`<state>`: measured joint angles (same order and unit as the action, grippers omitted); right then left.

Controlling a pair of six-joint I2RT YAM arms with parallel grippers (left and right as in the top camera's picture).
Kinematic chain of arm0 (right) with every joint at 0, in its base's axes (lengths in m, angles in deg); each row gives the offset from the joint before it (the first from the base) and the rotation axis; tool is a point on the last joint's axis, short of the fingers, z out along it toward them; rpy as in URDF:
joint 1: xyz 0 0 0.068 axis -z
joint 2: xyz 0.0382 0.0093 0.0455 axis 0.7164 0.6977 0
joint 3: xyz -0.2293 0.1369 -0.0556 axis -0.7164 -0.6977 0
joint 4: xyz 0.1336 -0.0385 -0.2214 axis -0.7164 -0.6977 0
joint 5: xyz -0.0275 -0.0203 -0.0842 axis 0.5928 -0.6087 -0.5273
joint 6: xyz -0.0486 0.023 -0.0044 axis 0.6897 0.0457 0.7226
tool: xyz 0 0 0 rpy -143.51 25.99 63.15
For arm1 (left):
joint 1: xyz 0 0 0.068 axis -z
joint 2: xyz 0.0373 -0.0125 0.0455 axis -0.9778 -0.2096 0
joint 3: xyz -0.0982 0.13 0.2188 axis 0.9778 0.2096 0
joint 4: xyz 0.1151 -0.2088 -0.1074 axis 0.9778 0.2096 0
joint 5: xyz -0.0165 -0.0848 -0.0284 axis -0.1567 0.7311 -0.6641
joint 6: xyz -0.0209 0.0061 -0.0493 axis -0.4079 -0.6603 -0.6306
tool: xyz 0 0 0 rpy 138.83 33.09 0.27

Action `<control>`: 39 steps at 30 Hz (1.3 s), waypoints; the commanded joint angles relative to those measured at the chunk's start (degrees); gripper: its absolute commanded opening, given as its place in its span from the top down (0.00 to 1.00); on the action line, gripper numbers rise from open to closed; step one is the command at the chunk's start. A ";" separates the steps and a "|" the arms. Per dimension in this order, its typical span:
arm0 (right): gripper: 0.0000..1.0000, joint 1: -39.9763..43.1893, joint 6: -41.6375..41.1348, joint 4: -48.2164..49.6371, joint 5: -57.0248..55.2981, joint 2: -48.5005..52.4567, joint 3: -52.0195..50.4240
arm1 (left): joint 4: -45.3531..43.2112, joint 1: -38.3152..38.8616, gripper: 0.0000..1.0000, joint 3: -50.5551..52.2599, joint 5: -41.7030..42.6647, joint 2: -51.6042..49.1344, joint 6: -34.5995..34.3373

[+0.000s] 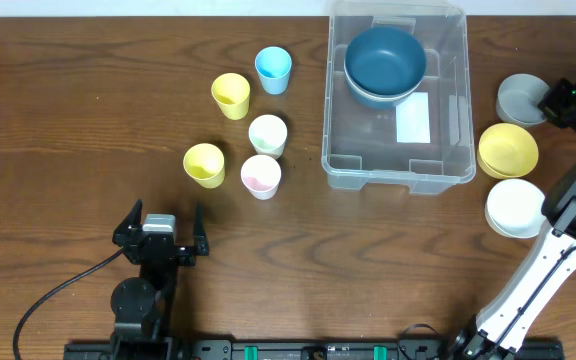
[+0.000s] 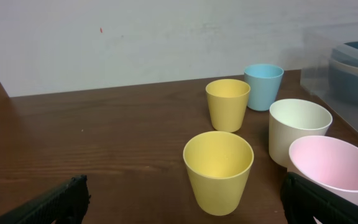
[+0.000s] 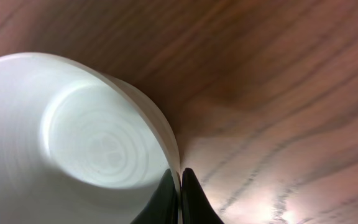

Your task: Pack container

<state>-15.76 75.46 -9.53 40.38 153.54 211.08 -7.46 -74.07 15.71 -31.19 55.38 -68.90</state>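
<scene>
The clear plastic container (image 1: 393, 172) stands at the back right with a white label (image 1: 413, 119) and stacked blue bowls (image 1: 385, 62) inside. Its wall also shows at the right edge of the left wrist view (image 2: 328, 62). My right gripper (image 1: 565, 97) is shut on the rim of a grey bowl (image 1: 518, 97) to the right of the container. In the right wrist view the fingers (image 3: 180, 177) pinch that bowl's rim (image 3: 73, 124). My left gripper (image 1: 163, 237) is open and empty at the front left. Its fingers (image 2: 188, 202) point at the cups.
Several small cups stand left of the container: two yellow (image 1: 231, 95) (image 1: 204, 164), a blue (image 1: 273, 69), a cream (image 1: 267, 134) and a pink (image 1: 261, 176). A yellow bowl (image 1: 508, 150) and a white bowl (image 1: 515, 207) sit right of the container.
</scene>
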 commanded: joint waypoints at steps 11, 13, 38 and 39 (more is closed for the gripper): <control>0.99 -5.62 7.04 -20.06 22.27 -16.81 26.21 | 2.08 -0.28 0.02 1.09 -0.72 0.24 0.59; 0.99 -9.92 10.05 -25.35 20.24 -18.01 26.12 | 2.08 -0.28 0.02 1.09 -0.72 0.24 0.59; 0.99 -29.49 3.63 -24.30 4.50 -15.58 -3.21 | 2.08 -0.28 0.02 1.09 -0.72 0.24 0.59; 0.99 -29.35 3.61 -23.71 3.85 -15.58 -4.04 | 2.08 -0.28 0.02 1.09 -0.72 0.24 0.59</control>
<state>-45.70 79.85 -33.79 45.62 139.27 208.33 -7.46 -74.07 15.71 -31.19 55.38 -68.88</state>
